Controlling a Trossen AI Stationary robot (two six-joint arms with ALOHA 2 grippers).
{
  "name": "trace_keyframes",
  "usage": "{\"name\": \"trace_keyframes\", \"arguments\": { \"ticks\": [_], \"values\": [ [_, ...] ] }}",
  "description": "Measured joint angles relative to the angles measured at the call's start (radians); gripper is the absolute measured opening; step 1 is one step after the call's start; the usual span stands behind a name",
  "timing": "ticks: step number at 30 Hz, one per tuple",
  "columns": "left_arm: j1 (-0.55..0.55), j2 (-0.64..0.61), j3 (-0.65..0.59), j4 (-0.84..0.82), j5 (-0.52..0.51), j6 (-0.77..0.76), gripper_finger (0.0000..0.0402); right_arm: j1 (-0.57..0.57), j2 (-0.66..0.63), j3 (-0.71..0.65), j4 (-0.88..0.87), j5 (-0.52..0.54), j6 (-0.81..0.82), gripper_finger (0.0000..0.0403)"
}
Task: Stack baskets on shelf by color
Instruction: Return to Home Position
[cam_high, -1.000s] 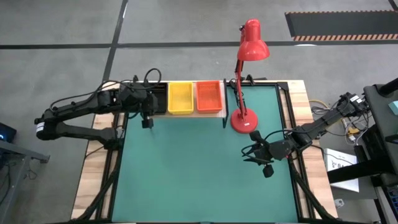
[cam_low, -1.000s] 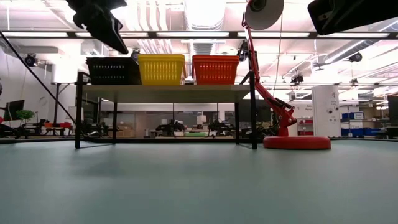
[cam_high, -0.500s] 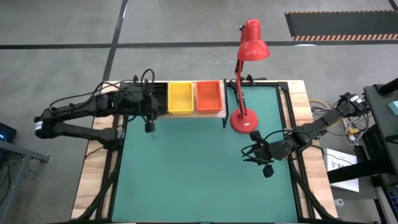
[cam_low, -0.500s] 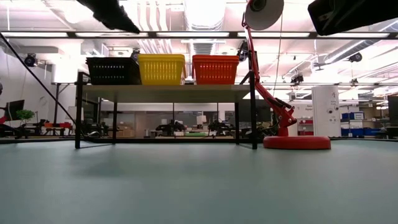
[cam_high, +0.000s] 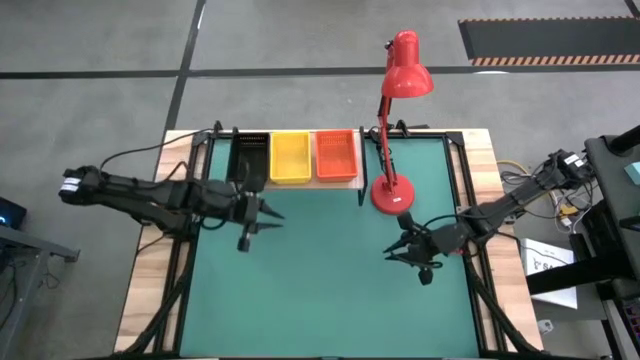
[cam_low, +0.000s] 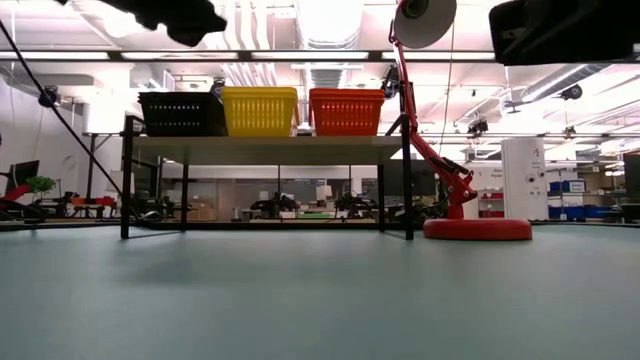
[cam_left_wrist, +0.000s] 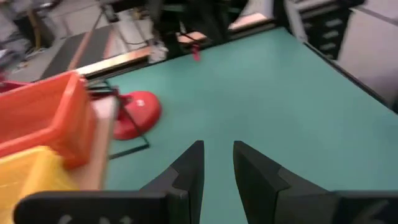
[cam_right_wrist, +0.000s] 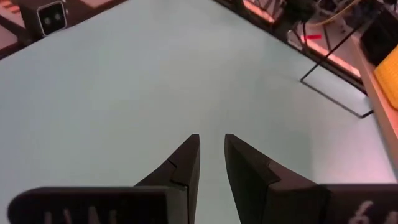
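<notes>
Left claw hung over the green surface, near the front of the shelf, its fingers a little spread and holding nothing.
On the shelf the black baskets, the yellow baskets and the orange-red baskets stood side by side, touching, one colour per pile; how many were in each pile could not be told. I judged the sorting done, so the danger was only in the way home: a wide swing of the left arm could catch the shelf's black frame or push the black pile. Right claw, also slightly spread and empty, waited near the base of the red desk lamp; a careless turn there could knock the lamp against the shelf.
</notes>
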Motion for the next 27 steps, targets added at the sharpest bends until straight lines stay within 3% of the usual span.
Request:
{"name": "trace_keyframes", "arguments": {
  "ticks": [6, 10, 17, 27],
  "values": [
    [-0.018, -0.074, -0.094, 0.038, 0.0, 0.052, 0.0069, -0.102, -0.038, -0.061, 0.117, -0.154, -0.059, 0.0068],
    [-0.006, -0.167, -0.154, 0.103, 0.0, 0.078, 0.0052, -0.186, -0.063, -0.086, 0.132, -0.198, -0.078, 0.0068],
    [0.027, -0.312, -0.321, 0.237, -0.001, 0.084, 0.0004, -0.256, -0.132, -0.128, 0.129, -0.204, -0.103, 0.0068],
    [0.061, -0.478, -0.517, 0.388, -0.005, 0.077, 0.0001, -0.26, -0.344, -0.233, 0.149, -0.198, -0.133, 0.0068]
  ]
}}
